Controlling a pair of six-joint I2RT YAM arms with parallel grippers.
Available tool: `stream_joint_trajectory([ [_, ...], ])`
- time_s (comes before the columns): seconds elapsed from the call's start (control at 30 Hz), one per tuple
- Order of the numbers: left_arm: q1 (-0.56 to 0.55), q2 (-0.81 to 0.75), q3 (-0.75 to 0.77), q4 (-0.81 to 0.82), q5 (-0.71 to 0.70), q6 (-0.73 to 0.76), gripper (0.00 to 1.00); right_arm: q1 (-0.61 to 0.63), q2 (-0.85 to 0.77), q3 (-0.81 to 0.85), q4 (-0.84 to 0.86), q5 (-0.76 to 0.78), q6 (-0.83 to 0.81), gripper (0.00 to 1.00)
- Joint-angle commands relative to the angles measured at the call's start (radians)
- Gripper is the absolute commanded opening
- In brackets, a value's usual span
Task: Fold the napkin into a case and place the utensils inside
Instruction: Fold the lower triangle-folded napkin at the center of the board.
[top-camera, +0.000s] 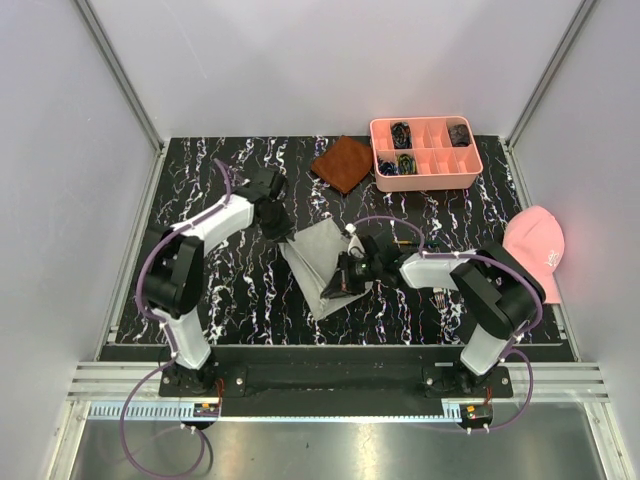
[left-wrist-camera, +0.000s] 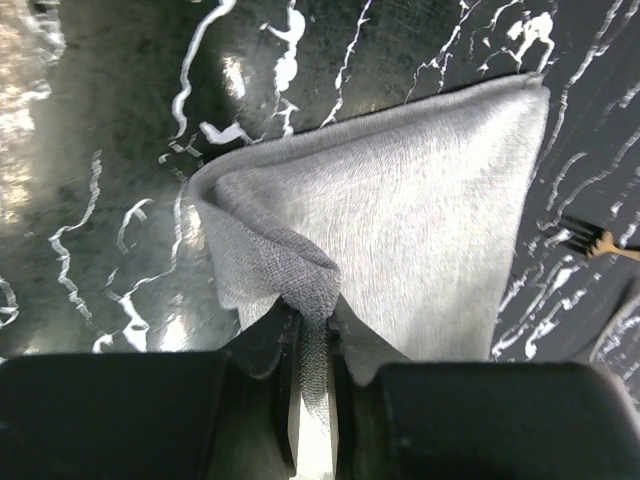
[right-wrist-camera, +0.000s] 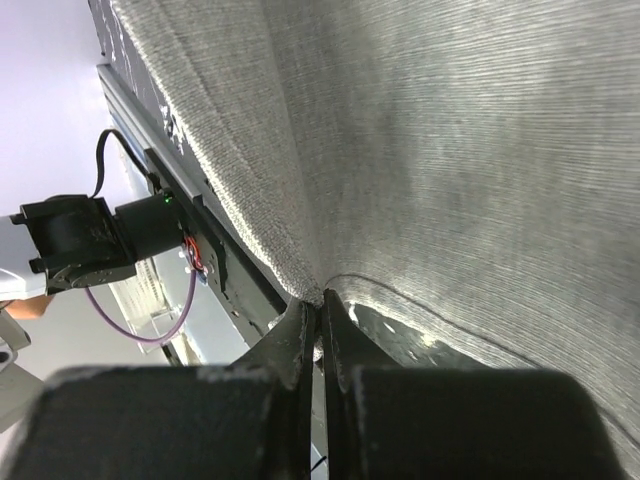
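Observation:
The light grey napkin (top-camera: 318, 262) lies folded into a rough rectangle in the middle of the black marbled table. My left gripper (top-camera: 277, 232) is at its far left corner, shut on a bunched fold of the cloth (left-wrist-camera: 316, 335). My right gripper (top-camera: 343, 281) is near the napkin's front left corner, with its jaws pressed together on the hem (right-wrist-camera: 322, 310), lifting the fabric (right-wrist-camera: 450, 150) slightly. A silver fork (top-camera: 438, 297) lies under the right forearm. A dark-tined utensil with a gold handle (left-wrist-camera: 605, 245) shows at the right of the left wrist view.
A pink compartment tray (top-camera: 430, 178) stands at the back right, with a rust-brown cloth (top-camera: 343, 163) to its left. A pink cap (top-camera: 537, 250) lies at the right edge. White walls enclose the table on three sides.

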Motion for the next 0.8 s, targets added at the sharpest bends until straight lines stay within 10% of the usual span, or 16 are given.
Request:
stream_joint_trajectory([
  [0.0, -0.008, 0.056, 0.113, 0.030, -0.119, -0.025, 0.14, -0.038, -0.041, -0.051, -0.045, -0.056, -0.039, 0.00],
  [0.77, -0.102, 0.199, 0.303, 0.015, -0.169, -0.061, 0.18, -0.083, 0.003, -0.031, -0.209, 0.033, -0.171, 0.00],
])
